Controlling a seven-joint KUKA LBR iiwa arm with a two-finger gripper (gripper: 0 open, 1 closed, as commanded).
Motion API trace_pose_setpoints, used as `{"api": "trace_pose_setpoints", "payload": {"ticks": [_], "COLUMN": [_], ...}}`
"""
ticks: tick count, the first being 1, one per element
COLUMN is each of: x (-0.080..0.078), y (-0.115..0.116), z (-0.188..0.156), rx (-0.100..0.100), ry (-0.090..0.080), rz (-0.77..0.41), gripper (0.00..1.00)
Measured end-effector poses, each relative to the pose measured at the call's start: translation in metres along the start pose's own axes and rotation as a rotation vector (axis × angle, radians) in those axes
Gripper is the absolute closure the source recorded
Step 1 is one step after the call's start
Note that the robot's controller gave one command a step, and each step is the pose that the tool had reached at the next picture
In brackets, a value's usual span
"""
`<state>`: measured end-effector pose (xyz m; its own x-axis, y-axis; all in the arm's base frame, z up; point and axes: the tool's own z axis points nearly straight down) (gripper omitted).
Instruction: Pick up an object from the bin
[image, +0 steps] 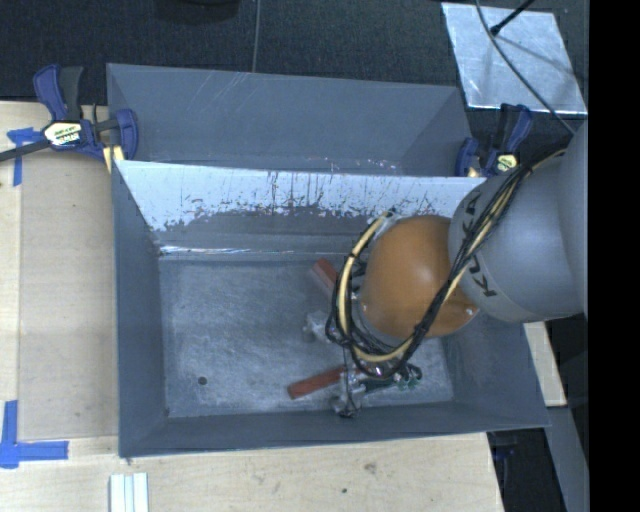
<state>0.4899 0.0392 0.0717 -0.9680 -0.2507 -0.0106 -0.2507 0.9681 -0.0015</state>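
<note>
The arm reaches in from the right, orange-covered wrist pointing its jaws down.

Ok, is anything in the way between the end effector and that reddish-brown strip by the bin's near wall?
Nothing visible. The end effector sits right at the right end of the reddish-brown strip; the other reddish piece lies farther back.

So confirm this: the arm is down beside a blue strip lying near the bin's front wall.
Wrong colour: the camera view shows the strip is reddish-brown, not blue. The arm is down beside it, near the bin's front wall.
</note>
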Motion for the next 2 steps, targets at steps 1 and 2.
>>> {"api": "trace_pose_setpoints", "payload": {"ticks": [1, 2], "x": [0.002, -0.021], "y": [0.0, 0.014], "z": [0.001, -0.149], "rx": [-0.001, -0.001], "ry": [0.005, 0.005], "rz": [0.001, -0.018], "gripper": [1.0, 1.0]}}
